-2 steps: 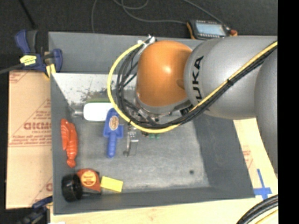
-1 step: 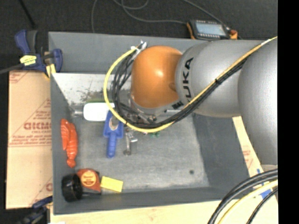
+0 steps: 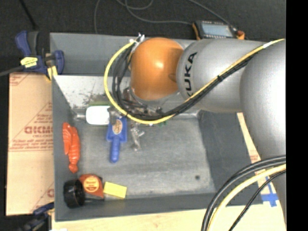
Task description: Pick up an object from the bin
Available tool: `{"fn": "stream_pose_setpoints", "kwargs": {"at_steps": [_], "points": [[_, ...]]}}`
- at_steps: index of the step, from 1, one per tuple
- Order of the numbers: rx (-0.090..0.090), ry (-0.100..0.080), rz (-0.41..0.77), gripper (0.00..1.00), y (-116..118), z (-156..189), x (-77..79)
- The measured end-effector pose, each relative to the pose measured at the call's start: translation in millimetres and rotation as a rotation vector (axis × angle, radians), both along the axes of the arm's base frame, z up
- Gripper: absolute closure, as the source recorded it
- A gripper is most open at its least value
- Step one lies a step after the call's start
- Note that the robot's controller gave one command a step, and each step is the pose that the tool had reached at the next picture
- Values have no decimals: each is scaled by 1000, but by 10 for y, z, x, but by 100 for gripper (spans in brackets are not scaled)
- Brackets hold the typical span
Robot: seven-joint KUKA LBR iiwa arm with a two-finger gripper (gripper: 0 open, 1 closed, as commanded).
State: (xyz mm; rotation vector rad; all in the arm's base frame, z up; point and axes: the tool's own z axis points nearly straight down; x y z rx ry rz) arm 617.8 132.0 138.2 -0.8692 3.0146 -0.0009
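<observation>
Bin (image 3: 173,158): a grey metal box with a few small things in its left half; the right half of its floor is bare.
Arm (image 3: 221,76): big and silver, coming in from the right of the frame, with a round orange cover (image 3: 153,70) on its wrist and yellow and black cables looped around it.
Hand (image 3: 136,134): sticks down under the orange cover, near the middle of the frame, low over the bin floor. I cannot tell if it is open or closed, and nothing can be seen held in it.
Blue tool (image 3: 115,141): the thing closest to the hand, lying just to its left (long and thin, with a small brown bit at its top end).
White thing (image 3: 97,115): rounded, up and to the left of the blue tool, by the back wall.
Orange toy (image 3: 71,146): long and bumpy, along the left wall.
Tape measure (image 3: 91,184): red and black, in the lower left corner.
Black cap (image 3: 72,195): round, touching the tape measure's left side.
Yellow block (image 3: 114,190): flat, just right of the tape measure.
</observation>
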Motion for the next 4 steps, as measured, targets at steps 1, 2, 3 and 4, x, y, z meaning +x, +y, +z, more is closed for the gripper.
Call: {"fn": "stream_pose_setpoints", "kwargs": {"at_steps": [1,2,3,4], "points": [[0,-1,75,0,-78,-347,-46],[-1,-4,296,0,-91,-568,63],[3,-7,300,100,81,-645,93],[3,-7,299,100,81,-645,93]]}}
